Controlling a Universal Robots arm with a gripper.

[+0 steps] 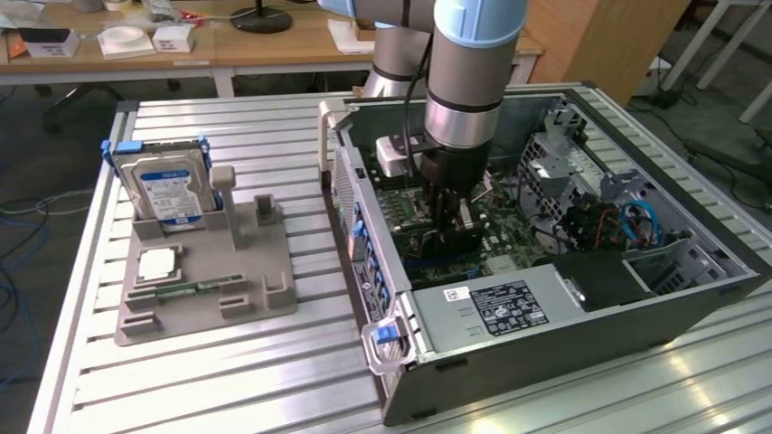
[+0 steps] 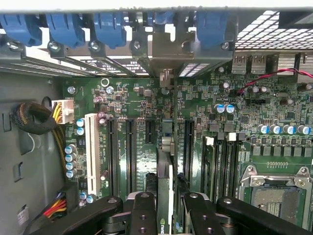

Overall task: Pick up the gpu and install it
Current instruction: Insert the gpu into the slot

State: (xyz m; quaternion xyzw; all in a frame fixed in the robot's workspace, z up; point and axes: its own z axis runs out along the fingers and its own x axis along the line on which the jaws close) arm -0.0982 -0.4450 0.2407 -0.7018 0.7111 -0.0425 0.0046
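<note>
In the exterior view, the Universal Robots arm reaches down into an open computer case lying on its side on a slatted metal table. Its gripper is low over the green motherboard. Well apart, at the exterior view's left, a grey holder carries an upright hard drive and a flat memory stick. In the wrist view, the black fingers are clamped on the gpu from both sides. The card stands on edge over the motherboard, between two long black expansion slots. It runs toward the rear wall with its blue latches. Whether it is seated in a slot cannot be told.
</note>
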